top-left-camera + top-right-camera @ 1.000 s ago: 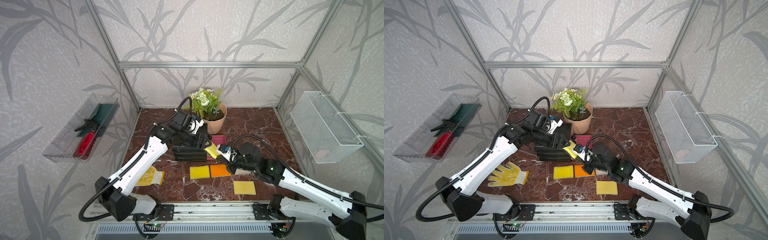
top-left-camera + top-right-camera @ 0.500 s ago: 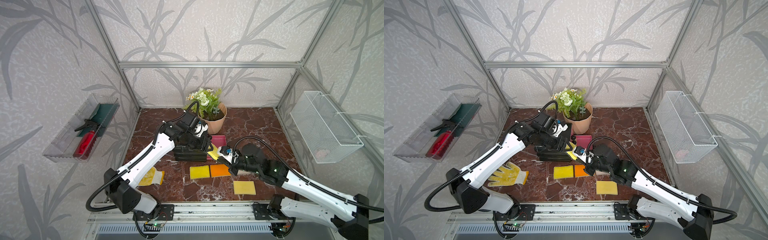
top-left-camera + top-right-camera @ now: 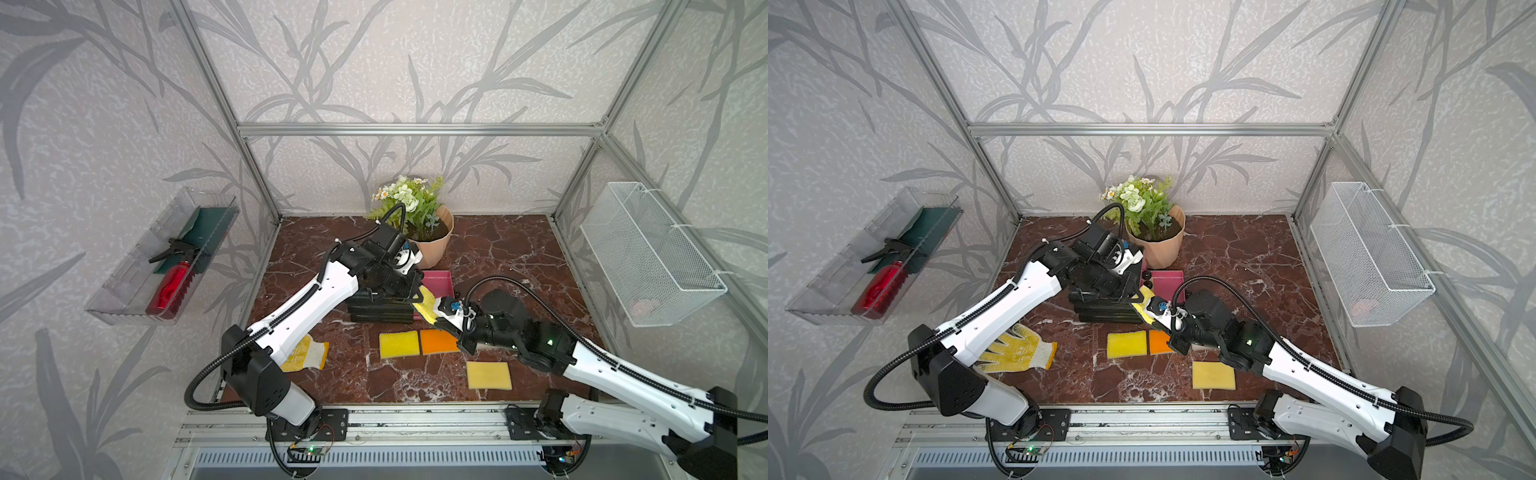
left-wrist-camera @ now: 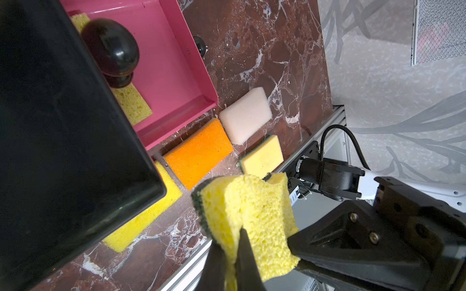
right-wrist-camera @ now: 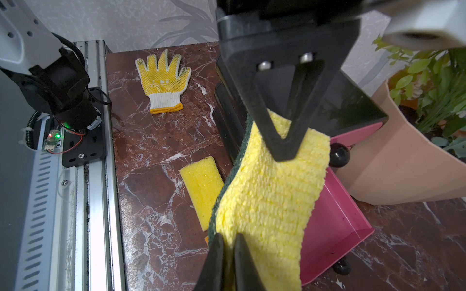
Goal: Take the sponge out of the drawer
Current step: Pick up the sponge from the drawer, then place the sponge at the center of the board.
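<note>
In both top views the green-backed yellow foam sponge (image 3: 428,306) (image 3: 1143,305) hangs by the open pink metal drawer (image 3: 441,281), its long axis slanting from my left pincer (image 3: 417,296) to my right pincer (image 3: 436,313). Left wrist view: my left pincer (image 4: 233,236) clamps one end. Right wrist view: my right pincer (image 5: 229,241) pinches the other.

- where's the sponge (image 4: 252,209)?
- raised off the floor, bent, out of the drawer (image 4: 176,75) and just beside it. yellow foam, dark green scouring side.
- the drawer?
- pink, pulled open, a second sponge (image 4: 131,103) lying inside.
</note>
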Motion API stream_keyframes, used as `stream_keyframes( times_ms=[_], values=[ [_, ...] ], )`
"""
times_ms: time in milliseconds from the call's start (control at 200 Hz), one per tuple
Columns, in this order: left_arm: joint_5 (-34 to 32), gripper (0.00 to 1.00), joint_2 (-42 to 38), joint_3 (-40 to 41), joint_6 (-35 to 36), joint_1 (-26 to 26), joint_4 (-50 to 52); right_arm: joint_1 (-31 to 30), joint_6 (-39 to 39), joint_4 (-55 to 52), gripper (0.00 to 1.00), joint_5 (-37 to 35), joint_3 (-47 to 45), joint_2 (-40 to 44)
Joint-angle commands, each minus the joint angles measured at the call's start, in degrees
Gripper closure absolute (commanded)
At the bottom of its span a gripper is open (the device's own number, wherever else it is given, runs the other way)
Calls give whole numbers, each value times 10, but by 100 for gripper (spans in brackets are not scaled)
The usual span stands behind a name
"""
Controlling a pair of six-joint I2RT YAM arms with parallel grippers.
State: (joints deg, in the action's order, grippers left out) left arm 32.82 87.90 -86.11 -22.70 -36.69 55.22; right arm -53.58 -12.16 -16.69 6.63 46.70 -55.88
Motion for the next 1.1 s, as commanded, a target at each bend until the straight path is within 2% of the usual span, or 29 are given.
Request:
stream_keyframes(
  times_ms=[0, 125, 270, 345, 545, 685, 820, 935, 1010, 1100],
  values=[
    [2, 100, -9, -12, 6, -7, 15, -2, 12, 18, 76, -50, 4, 7],
    [-22, 100, -30, -8, -17, -8, -6, -2, 44, 4, 45, -128, 16, 7],
    [-58, 100, -97, 61, -84, -21, -110, -1, 80, 38, 26, -198, 2, 51],
    [-118, 100, -141, 112, -123, -48, -168, -1, 104, 61, 18, -238, -16, 80],
    [-327, 100, -248, 275, -250, -173, -319, 1, 165, 43, 15, -317, -14, 99],
    [-465, 100, -273, 364, -319, -278, -394, 3, 222, 20, 13, -343, -13, 106],
    [-601, 100, -243, 415, -378, -383, -454, 4, 245, 12, 13, -342, -22, 119],
    [-746, 100, -194, 462, -435, -471, -542, 4, 259, 10, 12, -334, -34, 134],
    [-788, 100, -152, 480, -466, -498, -596, 5, 264, 10, 12, -328, -43, 143],
    [-817, 100, -109, 471, -495, -518, -599, 5, 264, 5, 12, -326, -50, 147]
  ],
)
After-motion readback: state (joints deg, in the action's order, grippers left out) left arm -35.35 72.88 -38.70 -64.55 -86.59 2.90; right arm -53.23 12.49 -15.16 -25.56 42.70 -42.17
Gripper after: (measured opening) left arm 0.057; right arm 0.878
